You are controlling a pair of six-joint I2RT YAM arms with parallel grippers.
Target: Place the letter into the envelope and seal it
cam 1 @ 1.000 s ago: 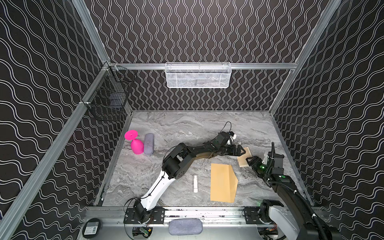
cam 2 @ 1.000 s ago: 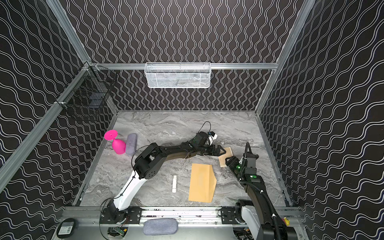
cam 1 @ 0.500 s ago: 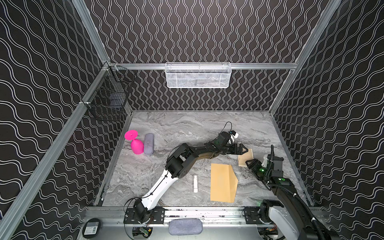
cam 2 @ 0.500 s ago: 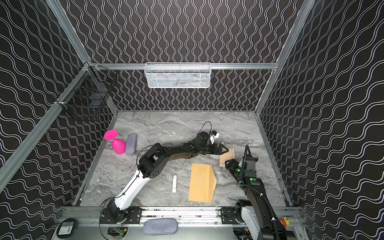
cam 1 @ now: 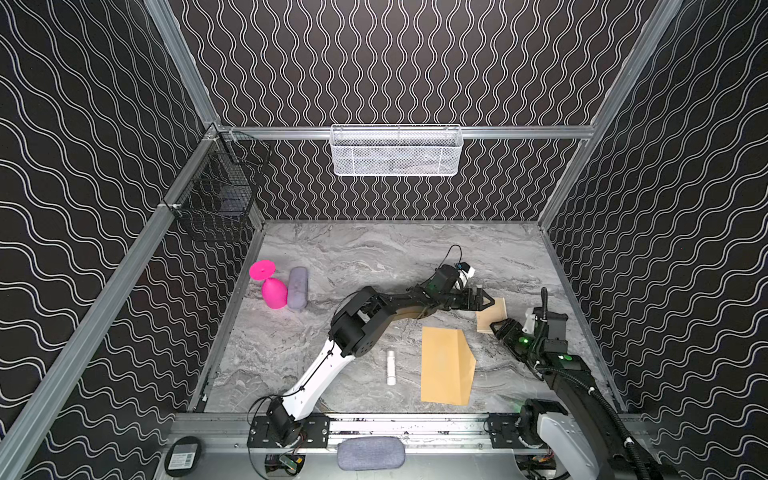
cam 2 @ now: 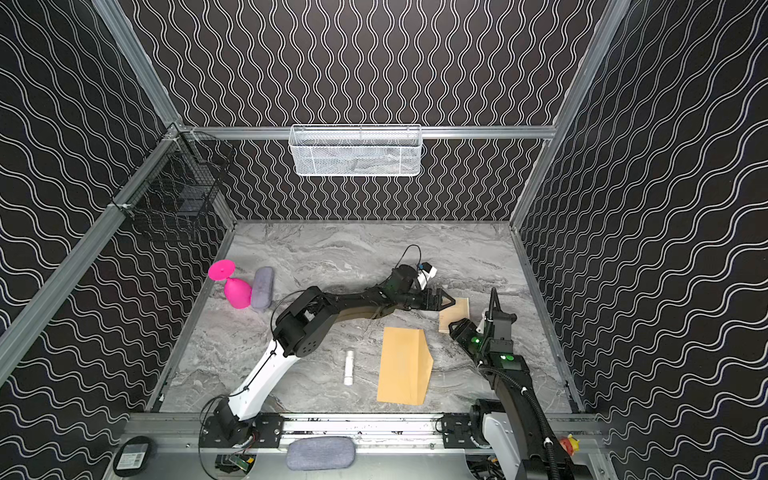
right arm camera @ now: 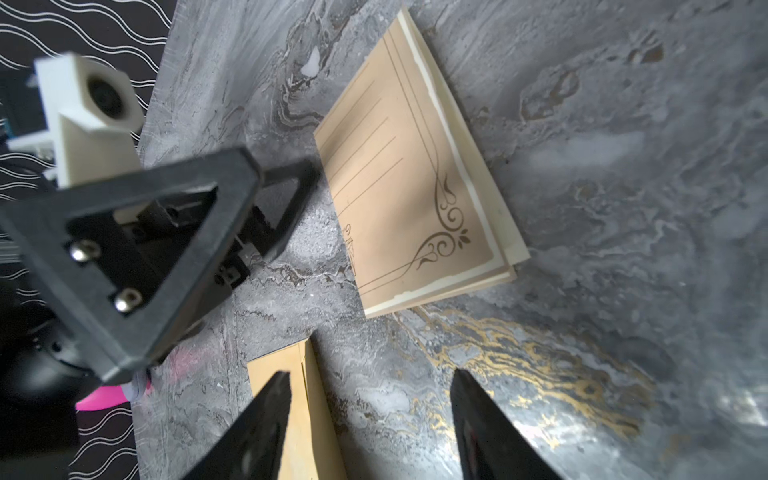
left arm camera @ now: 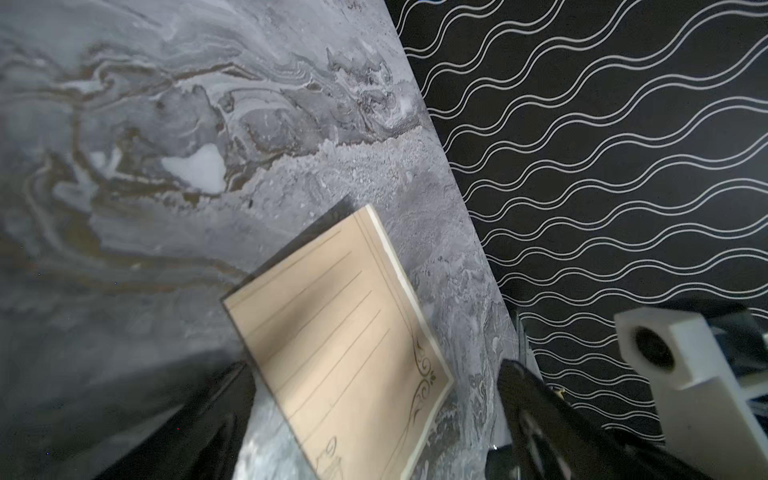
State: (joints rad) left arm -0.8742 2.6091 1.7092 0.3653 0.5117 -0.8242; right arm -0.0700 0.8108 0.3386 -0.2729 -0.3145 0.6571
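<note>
Left hand (cam 1: 487,300) nearer letter (cam 1: 493,316); wide open, empty

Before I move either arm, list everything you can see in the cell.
letter: 1, pale tan with dark border, folded, flat on the table right of centre
envelope: 1, kraft brown, flap open, flat, in front of the letter
tube: 1, white, lying left of the envelope
goblet: 1, pink, on its side near the left wall
case: 1, grey, beside the goblet
mesh basket: 1, white, on the back rail
wire basket: 1, black, on the left wall
pad: 1, grey, on the front rail
table: 1, grey marble
left pincer: 1, black, open, at the letter's far edge
right pincer: 1, black, open, near the letter's front edge
</note>
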